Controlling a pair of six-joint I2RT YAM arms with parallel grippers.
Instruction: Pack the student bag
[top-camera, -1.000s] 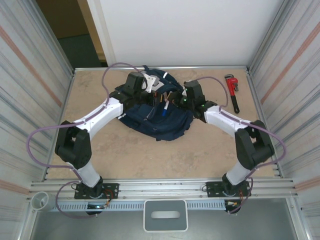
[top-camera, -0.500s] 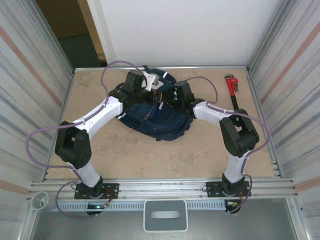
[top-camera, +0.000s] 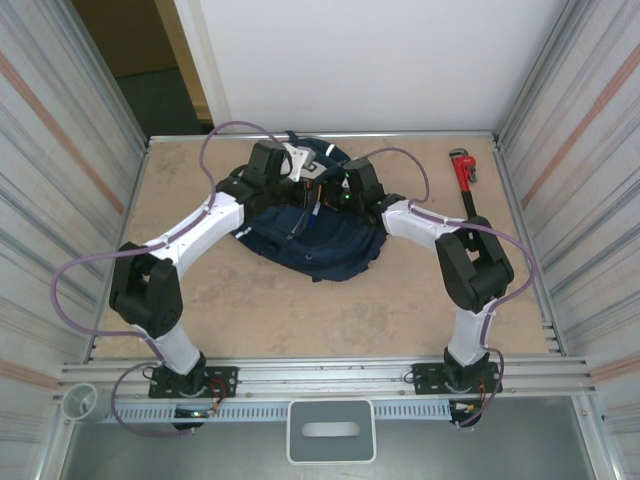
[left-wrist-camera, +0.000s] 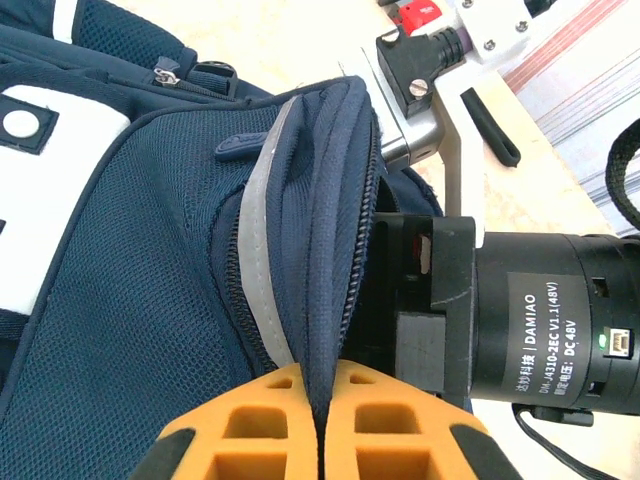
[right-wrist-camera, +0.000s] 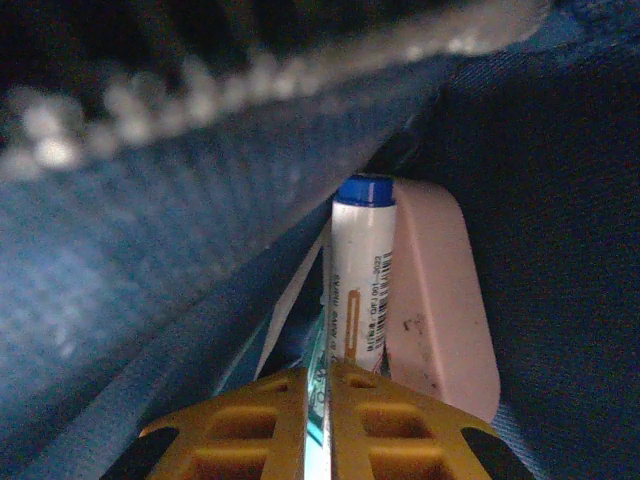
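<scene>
Right jaws moved into student bag (top-camera: 330, 255), left jaws pinching its flap (left-wrist-camera: 320, 200)

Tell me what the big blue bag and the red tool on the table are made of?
The student bag looks like matte woven cloth: up close you can see its mesh weave and a sewn-in zipper. The wrench is probably painted metal, judging by its red coat and hard, straight shape.

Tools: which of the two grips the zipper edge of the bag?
The left tool, shut on the zipper edge of the bag; the right tool is inside the bag.
</scene>
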